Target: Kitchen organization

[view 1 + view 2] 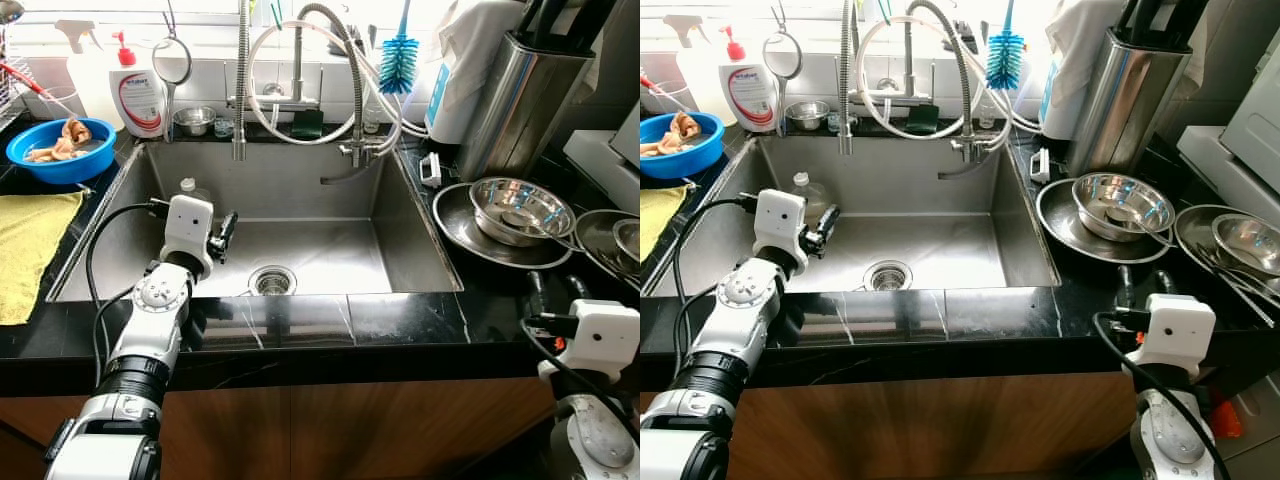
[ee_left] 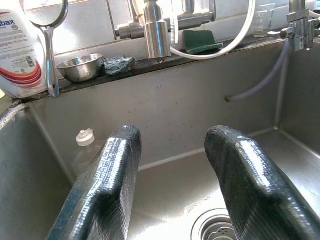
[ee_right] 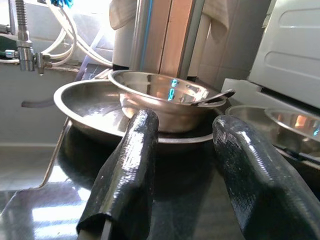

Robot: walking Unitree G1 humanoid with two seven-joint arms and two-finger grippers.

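Observation:
A steel sink (image 1: 400, 250) lies before me with a drain (image 1: 272, 281) in its floor. A clear plastic bottle with a white cap (image 1: 188, 186) leans in the sink's far left corner, its cap (image 2: 84, 136) beyond my left fingers. My left gripper (image 1: 222, 238) hangs open over the left part of the sink, holding nothing. On the right counter a steel bowl (image 1: 520, 207) with a spoon in it rests on a steel plate (image 1: 455, 225). My right gripper (image 1: 556, 290) stands open low over the counter, just short of that plate (image 3: 85, 107) and bowl (image 3: 165, 97).
A blue bowl (image 1: 60, 150) of scraps and a yellow cloth (image 1: 30, 240) sit on the left counter. A soap bottle (image 1: 138, 95), a small steel bowl (image 1: 194, 120) and the faucet (image 1: 300, 60) line the back ledge. A steel knife holder (image 1: 520, 100) and more steel dishes (image 1: 615, 235) stand at the right.

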